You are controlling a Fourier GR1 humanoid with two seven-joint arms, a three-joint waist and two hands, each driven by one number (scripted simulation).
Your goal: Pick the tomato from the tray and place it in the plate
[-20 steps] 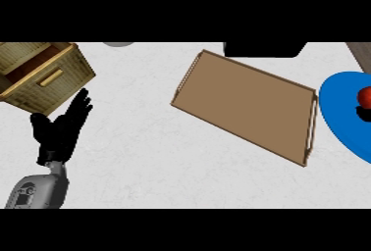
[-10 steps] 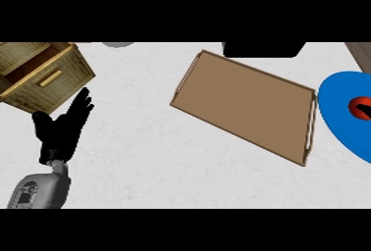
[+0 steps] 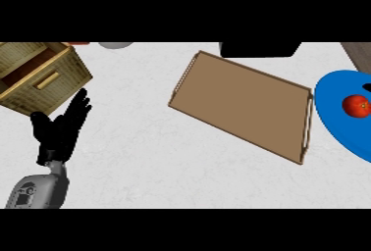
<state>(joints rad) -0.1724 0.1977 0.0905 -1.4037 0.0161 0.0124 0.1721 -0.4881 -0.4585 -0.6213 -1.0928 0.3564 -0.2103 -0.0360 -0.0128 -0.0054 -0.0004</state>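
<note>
The red tomato (image 3: pixel 356 105) lies on the blue plate (image 3: pixel 334 117) at the right edge of the head view, with nothing holding it. The brown wooden tray (image 3: pixel 246 105) sits tilted in the middle of the counter, just left of the plate, and nothing lies in it. My left hand (image 3: pixel 59 131) rests open at the lower left, fingers pointing up, far from tray and plate. A small dark sliver (image 3: pixel 366 87) shows at the right edge above the tomato; I cannot tell what it is. My right hand does not show otherwise.
A wooden box with an open drawer (image 3: pixel 39 73) stands at the upper left, close to my left fingertips. A grey round object (image 3: pixel 116 44) and a black block (image 3: pixel 259 49) sit along the far edge. White counter (image 3: pixel 159 162) spreads in front of the tray.
The tomato has shifted slightly down and to the left on the plate. The dark shape beside it has drawn back to the right edge. My left hand has not moved.
</note>
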